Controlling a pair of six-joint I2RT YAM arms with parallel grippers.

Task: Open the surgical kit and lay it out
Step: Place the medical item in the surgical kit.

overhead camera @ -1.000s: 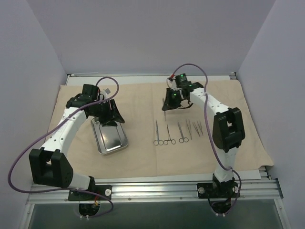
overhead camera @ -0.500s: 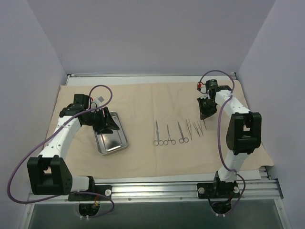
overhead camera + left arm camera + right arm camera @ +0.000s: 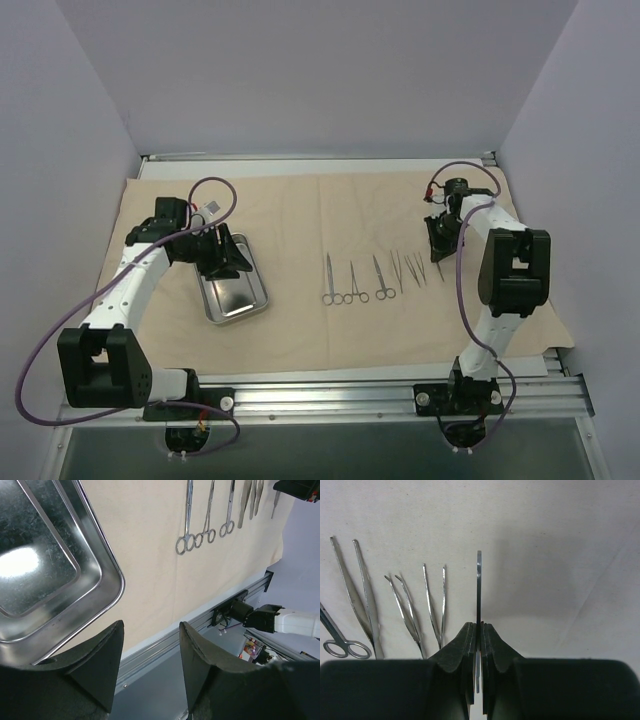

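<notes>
Pinches a slim steel instrument [image 3: 479, 580] edge-on in the right gripper [image 3: 479, 626], with the fingers [image 3: 462, 645] clenched flat against both its sides near one end. Runs straight up the middle of the right wrist frame, long axis vertical there, free end toward the top edge, over the beige cloth wrap [image 3: 560, 540]; cannot tell whether touching the cloth or just above it. Sits just right of three pairs of tweezers [image 3: 436, 600] lying roughly parallel to it, with one ring handle [image 3: 345, 649] at the lower left edge. In the top view, places the right gripper [image 3: 438, 237] right of centre, at the right end of the laid-out row of instruments [image 3: 375, 278], all lengthwise up and down the frame on the cloth over the tabletop [image 3: 300, 168]. Holds the left gripper [image 3: 222, 258] left of centre over the upper part of the steel tray [image 3: 240, 300], fingers [image 3: 102, 665] parted and grasping nothing, with the tray rim [image 3: 117, 580] just above and left of them in the left wrist frame.
</notes>
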